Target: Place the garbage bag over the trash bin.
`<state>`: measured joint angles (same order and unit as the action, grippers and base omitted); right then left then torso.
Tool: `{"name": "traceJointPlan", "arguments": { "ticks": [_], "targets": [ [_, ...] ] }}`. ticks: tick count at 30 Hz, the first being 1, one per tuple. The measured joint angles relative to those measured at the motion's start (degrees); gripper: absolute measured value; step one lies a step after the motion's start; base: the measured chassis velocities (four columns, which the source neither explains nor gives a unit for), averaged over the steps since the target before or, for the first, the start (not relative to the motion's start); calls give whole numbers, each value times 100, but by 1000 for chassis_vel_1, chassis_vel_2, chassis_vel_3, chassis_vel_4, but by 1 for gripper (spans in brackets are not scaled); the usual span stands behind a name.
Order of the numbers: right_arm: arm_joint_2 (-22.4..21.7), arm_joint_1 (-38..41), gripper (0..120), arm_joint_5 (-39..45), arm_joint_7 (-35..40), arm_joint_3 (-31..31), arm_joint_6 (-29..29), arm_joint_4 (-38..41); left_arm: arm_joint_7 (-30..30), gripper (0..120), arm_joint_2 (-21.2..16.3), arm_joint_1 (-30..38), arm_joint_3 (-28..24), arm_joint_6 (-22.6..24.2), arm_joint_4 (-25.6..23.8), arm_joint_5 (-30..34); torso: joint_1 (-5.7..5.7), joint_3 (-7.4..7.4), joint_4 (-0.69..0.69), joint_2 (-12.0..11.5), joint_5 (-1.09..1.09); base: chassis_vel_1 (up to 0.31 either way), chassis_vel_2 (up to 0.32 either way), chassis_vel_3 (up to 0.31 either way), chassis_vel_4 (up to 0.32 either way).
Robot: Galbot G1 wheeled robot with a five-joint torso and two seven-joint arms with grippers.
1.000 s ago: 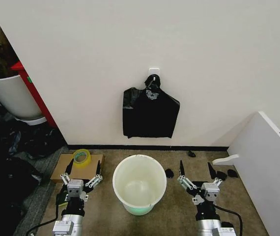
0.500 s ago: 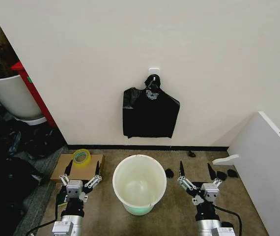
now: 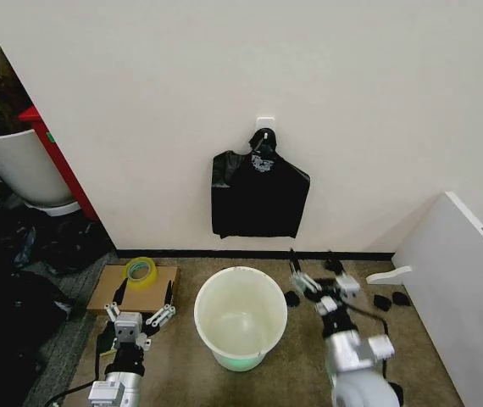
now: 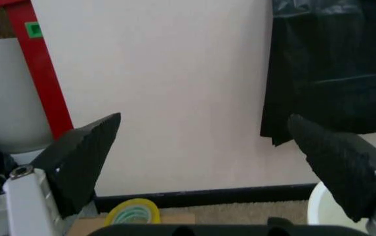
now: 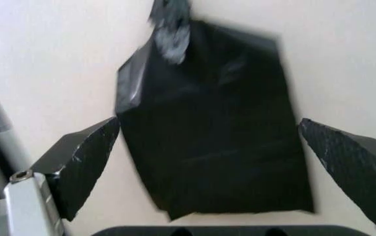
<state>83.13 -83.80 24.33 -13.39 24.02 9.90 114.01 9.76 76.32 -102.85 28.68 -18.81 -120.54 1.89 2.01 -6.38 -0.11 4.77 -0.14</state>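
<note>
So my right claw point(image 3: 318, 275) is spread open, empty, aimed at the flat black plastic bag bundle point(image 3: 258, 195) on the wall at 12 o'clock above the round white plastic bin point(image 3: 241, 318). Reaching step, I reckon; next needs a pinch on one bag. Left claw point(image 3: 139, 309) sits open at 9 o'clock.

Open floor is lying between the trash bin point(image 3: 241, 318) and the wall. The bin mouth is standing unobstructed. A cardboard sheet point(image 3: 133, 287) carrying a tape roll point(image 3: 141, 270) is occupying the left side; a white panel point(image 3: 458, 288) is bounding the right.
</note>
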Motion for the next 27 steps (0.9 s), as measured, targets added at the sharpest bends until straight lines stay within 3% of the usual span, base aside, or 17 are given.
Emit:
{"name": "traceJointPlan", "arguments": {
  "ticks": [5, 11, 17, 27],
  "targets": [
    [-344, 779, 100, 1071, -558, -63, -400, -470, -28, 100, 41, -58, 41, -31, -22, -36, 0, 0, -2, -1, 0, 0, 0, 0, 0],
    [-379, 1995, 100, 1806, -744, -206, -832, -1066, -49, 100, 138, -97, 32, -43, -9, -134, 0, 0, -1, -1, 0, 0, 0, 0, 0],
    [-336, 2805, 100, 2062, -765, -517, -1013, -1741, -50, 100, 165, -133, 51, -44, -8, -193, -1, 0, -1, -1, 0, 0, 0, 0, 0],
    [-36, 3413, 100, 2164, -720, -620, -1042, -2281, -39, 100, 174, -151, 89, -44, -2, -218, -1, 0, -1, -1, -1, 0, 0, 0, 0]
  ]
}}
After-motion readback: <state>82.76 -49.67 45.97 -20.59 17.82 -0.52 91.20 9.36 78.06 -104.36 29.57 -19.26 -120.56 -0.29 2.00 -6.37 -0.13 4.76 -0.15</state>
